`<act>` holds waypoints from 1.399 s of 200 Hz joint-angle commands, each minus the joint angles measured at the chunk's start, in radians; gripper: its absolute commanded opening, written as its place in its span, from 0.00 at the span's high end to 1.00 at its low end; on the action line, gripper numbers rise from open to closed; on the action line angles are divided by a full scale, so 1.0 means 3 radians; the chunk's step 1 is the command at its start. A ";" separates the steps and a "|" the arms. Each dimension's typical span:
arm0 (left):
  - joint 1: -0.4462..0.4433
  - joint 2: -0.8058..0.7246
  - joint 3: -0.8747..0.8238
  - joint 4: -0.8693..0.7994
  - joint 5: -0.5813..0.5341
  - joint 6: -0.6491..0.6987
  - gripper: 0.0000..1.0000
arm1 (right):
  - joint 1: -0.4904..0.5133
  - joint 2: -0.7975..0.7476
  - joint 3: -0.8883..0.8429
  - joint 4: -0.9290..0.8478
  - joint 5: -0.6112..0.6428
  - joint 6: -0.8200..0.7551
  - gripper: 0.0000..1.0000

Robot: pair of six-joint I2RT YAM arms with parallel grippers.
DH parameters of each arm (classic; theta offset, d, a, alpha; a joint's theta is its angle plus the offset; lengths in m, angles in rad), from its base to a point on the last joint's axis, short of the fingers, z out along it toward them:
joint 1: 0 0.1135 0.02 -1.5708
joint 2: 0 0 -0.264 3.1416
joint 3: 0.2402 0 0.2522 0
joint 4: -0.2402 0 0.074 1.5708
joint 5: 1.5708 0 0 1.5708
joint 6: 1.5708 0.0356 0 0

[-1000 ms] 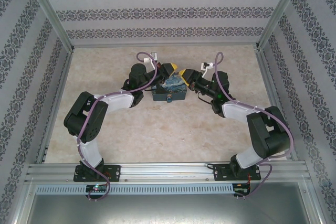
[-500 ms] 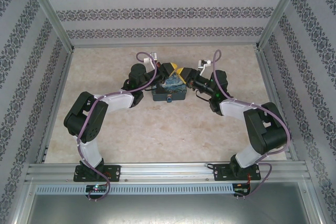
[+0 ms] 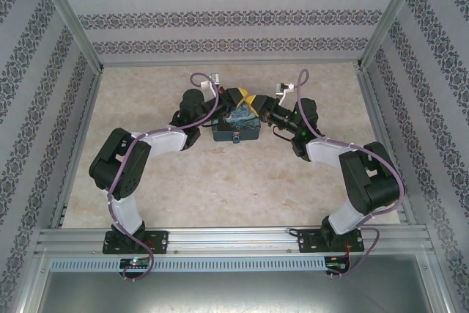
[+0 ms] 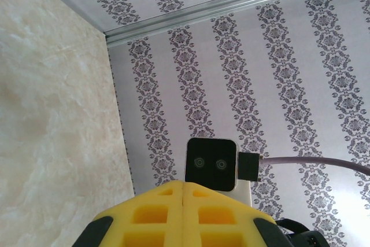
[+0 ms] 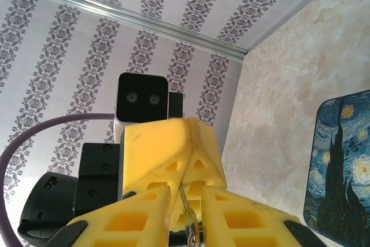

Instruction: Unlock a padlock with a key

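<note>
Moved: right gripper (image 3: 255,101) closer in toward 9 o'clock than a second ago, tips now up against the left gripper (image 3: 243,97); right arm (image 3: 366,188) swung inward with it; left arm (image 3: 121,174) and tin (image 3: 236,135) unmoved
Walls (image 3: 234,20): pale, striped with dark floral bands, closing the cell at 9, 12 and 3 o'clock
Table (image 3: 220,188): mottled beige top under both arms
Arms: left one up from its base at 7 o'clock, right one up from its base at 5 o'clock, both bent in to meet toward 12 o'clock
Tin: blue swirl-patterned, rectangular, resting on the table just at 6 o'clock of the two meeting grippers; at 4 o'clock in the right wrist view, apart from the fingers
Left jaws: pressed fully together, yellow pads (image 4: 150,215) meeting in a single seam; clamped on the key at the tips
Right jaws: narrow gap left between the yellow fingers (image 5: 144,215); nothing pinched yet, key standing in the gap
Key (image 5: 185,203): thin dark metal sliver, raised off the table above the tin, running from the left gripper's seam at 12 o'clock down into the right gripper's gap at 6 o'clock; touching the right fingers or not, too small to tell
</note>
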 commanded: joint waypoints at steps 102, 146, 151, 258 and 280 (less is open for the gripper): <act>0.0021 0.0080 0.0047 0.0029 0.0073 -0.0008 1.00 | 0.0084 0.0072 -0.0004 0.0246 -0.0121 0.0012 0.83; 0.0022 0.0070 0.0036 0.0035 0.0063 -0.0008 1.00 | 0.0076 0.0069 -0.0048 0.0246 -0.0100 0.0002 0.85; 0.0024 0.0067 0.0036 0.0030 0.0059 -0.0010 1.00 | 0.0072 0.0066 -0.0055 0.0246 -0.0094 -0.0005 0.86; 0.0033 -0.0084 -0.0089 -0.0065 -0.0024 0.0061 0.78 | -0.0061 0.0026 -0.0183 0.0210 -0.0084 -0.0011 1.00; 0.0057 -0.0133 -0.0105 -0.0179 -0.0018 0.0113 0.55 | -0.0076 -0.0001 -0.0206 0.0191 -0.0114 -0.0024 1.00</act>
